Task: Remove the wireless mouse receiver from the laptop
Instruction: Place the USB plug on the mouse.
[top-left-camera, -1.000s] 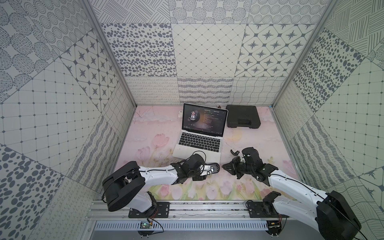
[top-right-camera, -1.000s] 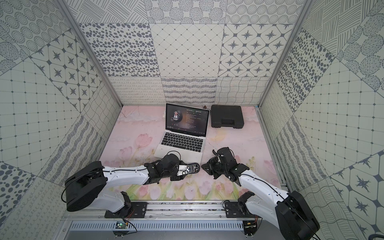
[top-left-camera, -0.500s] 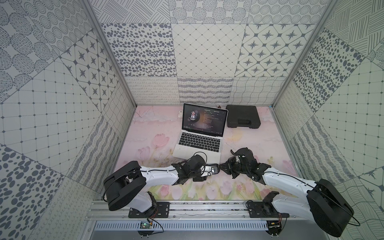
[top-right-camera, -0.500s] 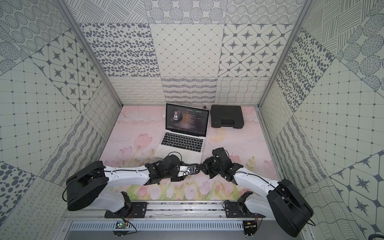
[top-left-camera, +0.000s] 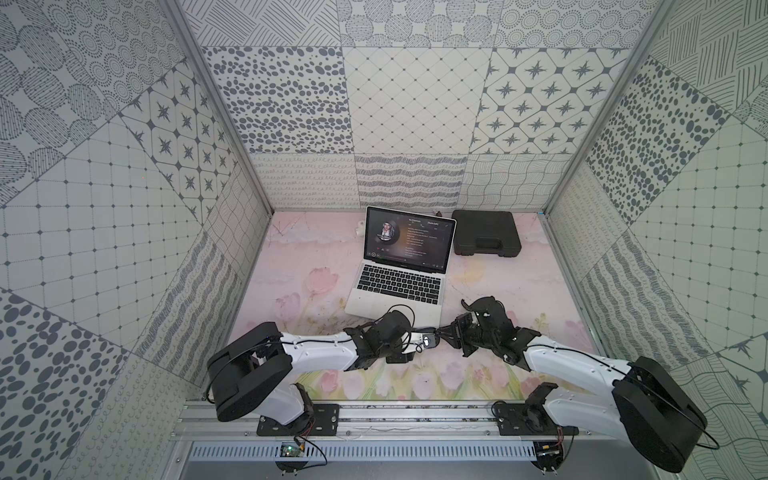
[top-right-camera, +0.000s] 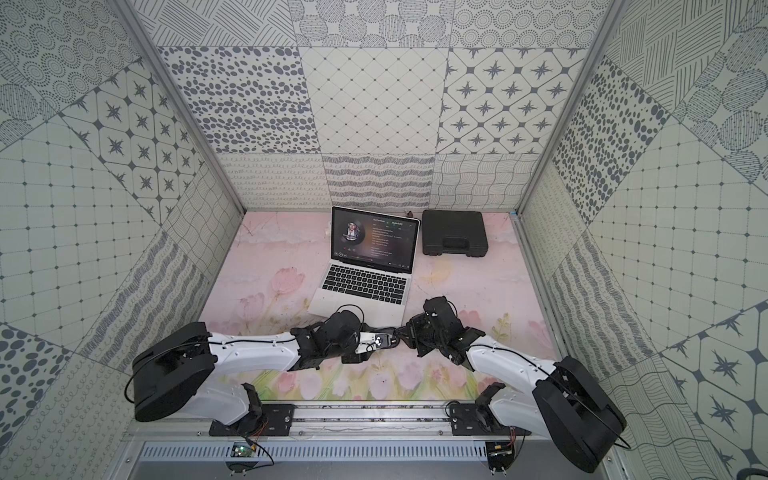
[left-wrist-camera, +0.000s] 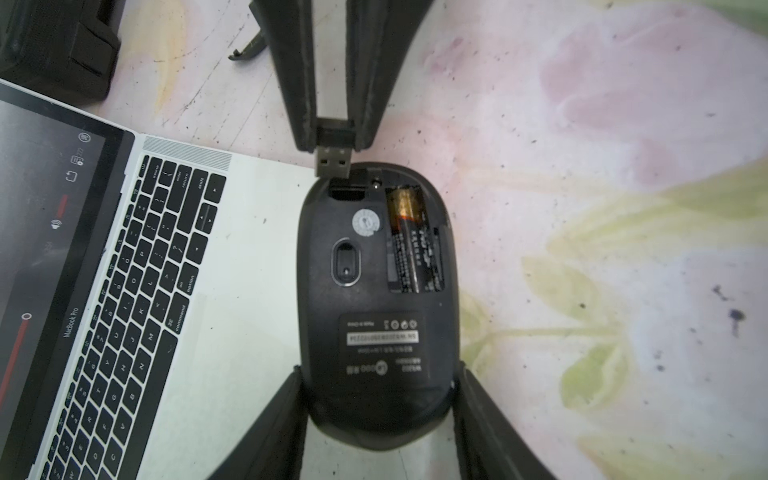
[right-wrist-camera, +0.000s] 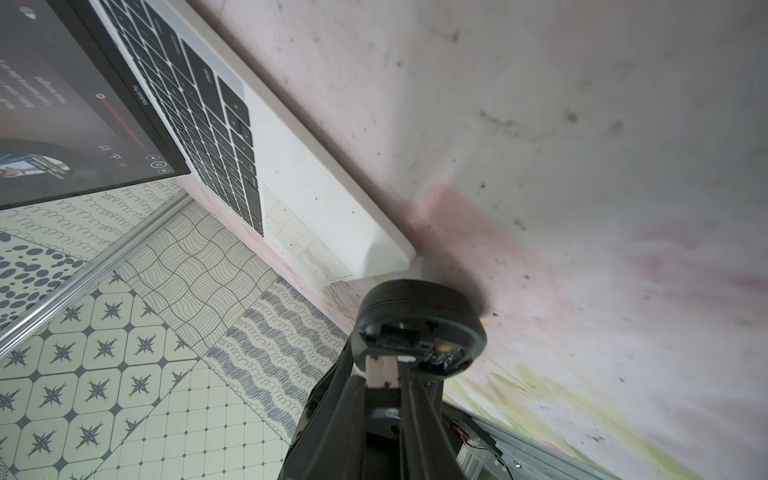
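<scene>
The silver laptop stands open at mid-table. In front of its near right corner my left gripper is shut on a black mouse, held underside up with its battery bay uncovered. My right gripper is shut on the wireless mouse receiver. The receiver's metal plug points at the mouse's storage slot and reaches its mouth. No receiver shows in the laptop's sides.
A black plastic case lies at the back, right of the laptop. A small black cover piece lies on the floral mat beyond the right gripper. Patterned walls close in three sides; the arm rail runs along the front.
My right gripper has moved left with the receiver, up to the mouse in my left gripper. The left gripper has barely moved.
</scene>
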